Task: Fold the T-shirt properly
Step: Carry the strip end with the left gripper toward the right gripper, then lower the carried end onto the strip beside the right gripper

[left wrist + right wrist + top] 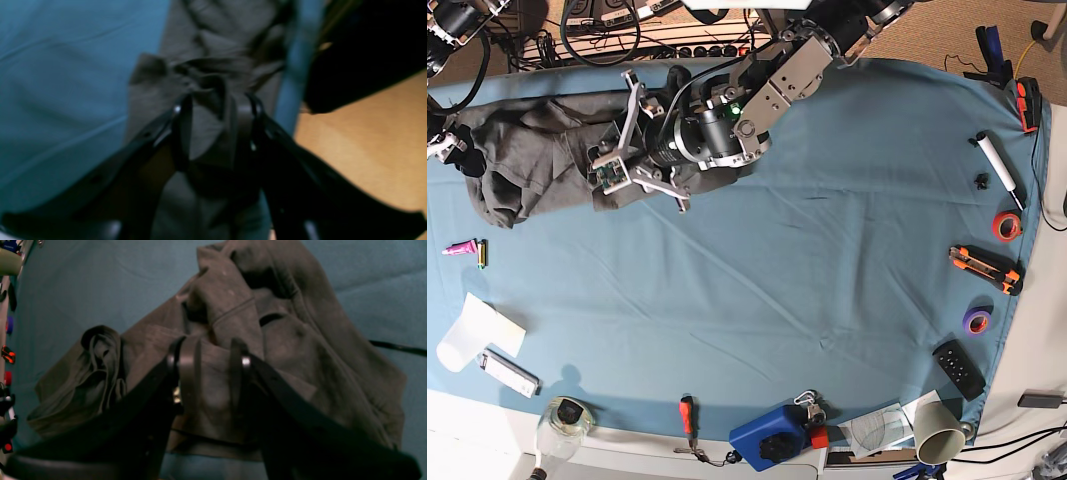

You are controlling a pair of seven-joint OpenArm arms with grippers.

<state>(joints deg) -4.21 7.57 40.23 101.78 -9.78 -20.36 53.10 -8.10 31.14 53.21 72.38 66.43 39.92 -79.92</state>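
Observation:
The dark grey T-shirt (537, 150) lies crumpled at the far left of the teal table cloth (827, 250). My left gripper (617, 140) reaches in from the top centre over the shirt's right end. In the left wrist view that left gripper (217, 101) is open, its jaws apart well above the T-shirt (217, 36). At the shirt's left end, by the table's left edge, is my right gripper (452, 150). The right wrist view shows the right gripper (210, 341) open well above the rumpled T-shirt (300, 340), with shirt cloth showing between the fingers.
Tools line the right edge: white marker (997, 165), red tape (1005, 225), orange cutter (985, 268), purple tape (977, 320), remote (957, 368). Along the front are a paper cup (937, 435), blue device (772, 435), screwdriver (687, 415) and jar (567, 415). Wooden floor (367, 133) lies past the table edge.

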